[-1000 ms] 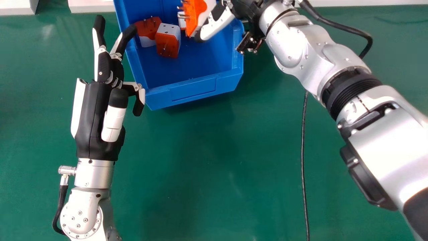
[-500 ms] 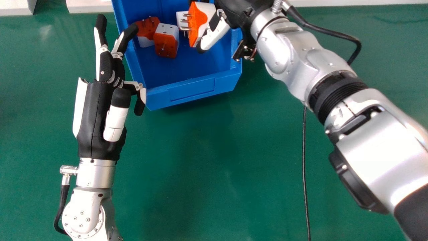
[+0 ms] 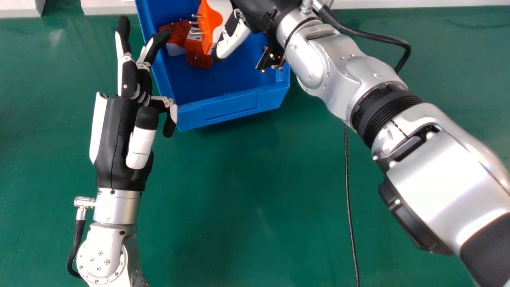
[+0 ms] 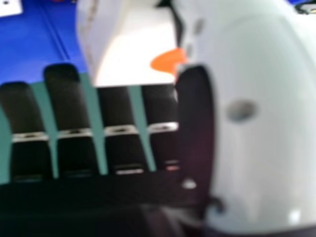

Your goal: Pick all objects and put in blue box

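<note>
Over the blue box my right hand holds an orange-and-white plug adapter, its metal pins pointing left. In the right hand view that adapter lies between the thumb and the fingers of my right hand. Inside the box, toward its left wall, are an orange-and-white adapter and another, partly hidden behind the held one. My left hand is outside the box at its left, fingers extended and relaxed, holding nothing; one fingertip overlaps the box's left rim in the view.
A green table lies beneath everything. White objects stand along the far edge. A black cable runs across the table below my right forearm, and another loops from the right wrist.
My right hand has moved left over the box with the adapter, which now overlaps the others in the box. My left hand has shifted slightly right.
</note>
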Robot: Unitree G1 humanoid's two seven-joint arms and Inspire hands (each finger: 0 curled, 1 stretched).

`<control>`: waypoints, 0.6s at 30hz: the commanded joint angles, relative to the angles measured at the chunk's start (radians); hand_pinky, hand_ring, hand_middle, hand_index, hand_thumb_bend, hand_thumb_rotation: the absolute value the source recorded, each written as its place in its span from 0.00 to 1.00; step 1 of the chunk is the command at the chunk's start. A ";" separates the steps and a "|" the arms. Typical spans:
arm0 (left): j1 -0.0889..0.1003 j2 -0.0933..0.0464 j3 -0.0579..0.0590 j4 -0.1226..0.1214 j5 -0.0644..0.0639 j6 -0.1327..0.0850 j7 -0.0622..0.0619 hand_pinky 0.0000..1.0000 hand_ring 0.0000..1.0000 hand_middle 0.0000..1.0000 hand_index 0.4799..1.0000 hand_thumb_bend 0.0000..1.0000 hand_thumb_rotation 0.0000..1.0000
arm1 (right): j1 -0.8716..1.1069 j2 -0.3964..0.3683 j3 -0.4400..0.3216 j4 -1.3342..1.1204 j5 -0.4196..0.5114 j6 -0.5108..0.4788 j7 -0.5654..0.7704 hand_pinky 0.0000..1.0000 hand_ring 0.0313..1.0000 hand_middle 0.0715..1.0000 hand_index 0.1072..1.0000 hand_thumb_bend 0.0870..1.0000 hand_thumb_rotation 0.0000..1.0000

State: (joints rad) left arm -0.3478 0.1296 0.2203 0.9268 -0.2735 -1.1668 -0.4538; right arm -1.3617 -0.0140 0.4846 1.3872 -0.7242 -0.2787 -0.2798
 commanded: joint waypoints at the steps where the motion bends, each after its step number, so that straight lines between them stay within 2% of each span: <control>1: -0.016 0.000 -0.003 -0.006 0.001 -0.014 -0.002 0.00 0.98 0.92 0.49 1.00 0.93 | -0.064 -0.005 -0.013 -0.007 0.014 -0.003 0.043 0.40 0.40 0.45 0.45 0.47 0.00; 4: -0.016 -0.001 -0.004 -0.006 0.004 -0.013 -0.001 0.00 0.98 0.92 0.49 1.00 0.93 | -0.073 -0.007 -0.028 -0.007 0.033 0.013 0.122 0.41 0.42 0.47 0.45 0.47 0.03; 6: -0.017 -0.001 -0.005 -0.005 0.001 -0.011 -0.004 0.00 0.97 0.92 0.48 1.00 0.93 | -0.079 -0.009 -0.045 -0.008 0.049 0.023 0.170 0.42 0.46 0.52 0.53 0.65 0.07; 7: -0.018 0.000 -0.004 -0.004 -0.002 -0.009 -0.006 0.00 0.97 0.92 0.48 1.00 0.93 | -0.081 -0.011 -0.057 -0.009 0.059 0.024 0.188 0.42 0.46 0.52 0.53 0.65 0.07; 8: -0.019 0.000 -0.004 -0.004 -0.007 -0.006 -0.010 0.00 0.97 0.92 0.48 1.00 0.93 | -0.081 -0.013 -0.070 -0.011 0.070 0.022 0.200 0.43 0.49 0.56 0.58 0.72 0.09; 9: -0.019 0.000 -0.003 -0.006 -0.012 -0.004 -0.015 0.00 0.97 0.92 0.48 1.00 0.93 | -0.079 -0.016 -0.085 -0.012 0.082 0.017 0.208 0.43 0.49 0.56 0.58 0.72 0.09; 12: -0.017 -0.001 -0.003 -0.014 -0.032 0.005 -0.033 0.00 0.97 0.91 0.47 1.00 0.93 | -0.071 -0.028 -0.103 -0.016 0.096 0.005 0.219 0.54 0.63 0.70 0.69 0.86 0.15; 13: -0.016 0.000 -0.002 -0.015 -0.037 0.008 -0.039 0.00 0.97 0.91 0.47 1.00 0.93 | -0.071 -0.033 -0.102 -0.016 0.093 0.003 0.222 0.54 0.63 0.70 0.69 0.86 0.15; 15: -0.017 -0.001 0.000 -0.012 -0.045 0.012 -0.047 0.00 0.96 0.91 0.47 1.00 0.92 | -0.072 -0.049 -0.106 -0.018 0.099 -0.009 0.229 0.61 0.74 0.80 0.77 0.91 0.22; 16: -0.018 -0.002 0.001 -0.010 -0.047 0.013 -0.051 0.00 0.96 0.91 0.47 1.00 0.92 | -0.072 -0.058 -0.110 -0.020 0.103 -0.022 0.228 0.61 0.74 0.80 0.77 0.91 0.22; 18: -0.020 -0.003 0.002 -0.009 -0.049 0.013 -0.055 0.00 0.96 0.91 0.46 1.00 0.92 | -0.071 -0.075 -0.124 -0.023 0.116 -0.051 0.229 0.68 0.82 0.87 0.84 0.94 0.30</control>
State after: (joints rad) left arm -0.3535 0.1295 0.2219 0.9276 -0.3166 -1.1456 -0.5016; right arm -1.3828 -0.0614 0.3811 1.3916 -0.6336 -0.3002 -0.0505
